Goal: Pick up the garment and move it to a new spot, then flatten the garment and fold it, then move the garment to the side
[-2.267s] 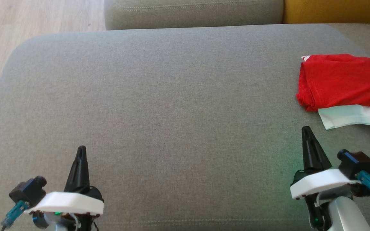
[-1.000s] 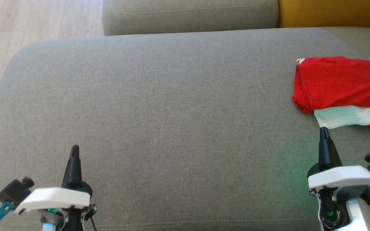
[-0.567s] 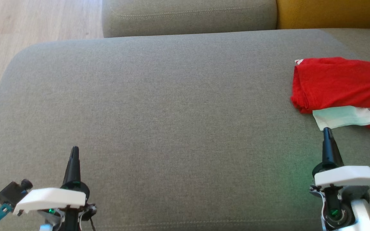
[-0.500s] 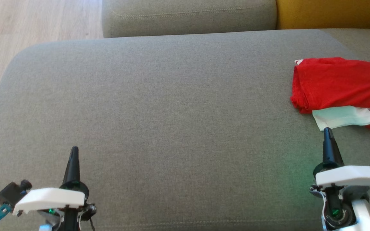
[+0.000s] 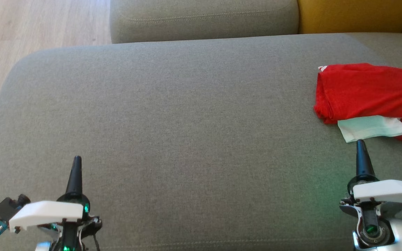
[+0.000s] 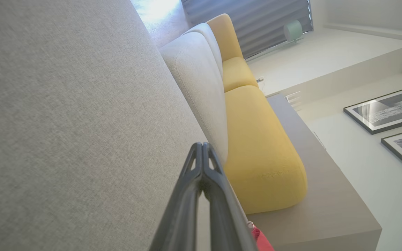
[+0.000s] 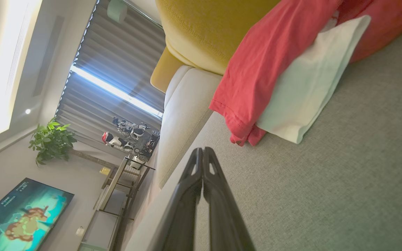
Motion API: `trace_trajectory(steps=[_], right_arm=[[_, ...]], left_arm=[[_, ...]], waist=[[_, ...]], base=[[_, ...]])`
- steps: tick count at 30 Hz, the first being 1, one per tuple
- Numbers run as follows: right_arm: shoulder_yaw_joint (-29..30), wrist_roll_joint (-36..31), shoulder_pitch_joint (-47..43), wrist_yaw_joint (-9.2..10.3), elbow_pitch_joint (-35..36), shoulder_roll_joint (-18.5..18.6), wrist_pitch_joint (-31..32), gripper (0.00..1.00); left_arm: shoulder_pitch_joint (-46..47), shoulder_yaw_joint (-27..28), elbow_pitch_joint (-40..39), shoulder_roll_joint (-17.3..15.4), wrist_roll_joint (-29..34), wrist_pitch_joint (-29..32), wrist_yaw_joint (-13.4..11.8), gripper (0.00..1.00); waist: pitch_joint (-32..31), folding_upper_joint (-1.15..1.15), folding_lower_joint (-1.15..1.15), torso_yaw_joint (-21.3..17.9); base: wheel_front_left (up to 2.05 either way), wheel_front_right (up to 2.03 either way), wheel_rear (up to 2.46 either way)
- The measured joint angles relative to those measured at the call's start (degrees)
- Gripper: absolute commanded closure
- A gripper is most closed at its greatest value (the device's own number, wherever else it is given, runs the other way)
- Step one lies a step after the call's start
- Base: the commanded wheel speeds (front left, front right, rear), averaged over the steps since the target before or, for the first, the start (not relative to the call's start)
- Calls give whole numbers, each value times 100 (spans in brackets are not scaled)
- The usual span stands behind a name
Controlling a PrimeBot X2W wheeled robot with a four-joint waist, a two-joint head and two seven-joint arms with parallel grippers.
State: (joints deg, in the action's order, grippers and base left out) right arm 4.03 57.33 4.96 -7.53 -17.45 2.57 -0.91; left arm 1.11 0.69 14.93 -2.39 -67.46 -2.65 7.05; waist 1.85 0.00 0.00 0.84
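Red garment (image 5: pixel 365 90), one, on grey seat cushion (image 5: pixel 187 104); left hand (image 5: pixel 77 160) and right hand (image 5: pixel 360 143), two, clenched empty.

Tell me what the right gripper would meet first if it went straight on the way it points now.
Most likely the pale green cloth lying at the red garment's near edge; the right gripper points at it from close by. Its height over the cushion is unclear.

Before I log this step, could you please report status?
Left claw shut, right claw shut, both empty. Red fabric garment and pale mint cloth beyond right claw. Nothing between.
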Motion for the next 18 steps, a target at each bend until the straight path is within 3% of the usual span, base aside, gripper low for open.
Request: trace_trajectory(steps=[18], right_arm=[[133, 1304, -1, 0, 30, 0, 257, 100]], left_arm=[[45, 91, 19, -2, -951, 312, 0, 100]], waist=[[-64, 0, 0, -32]], base=[[0, 0, 0]])
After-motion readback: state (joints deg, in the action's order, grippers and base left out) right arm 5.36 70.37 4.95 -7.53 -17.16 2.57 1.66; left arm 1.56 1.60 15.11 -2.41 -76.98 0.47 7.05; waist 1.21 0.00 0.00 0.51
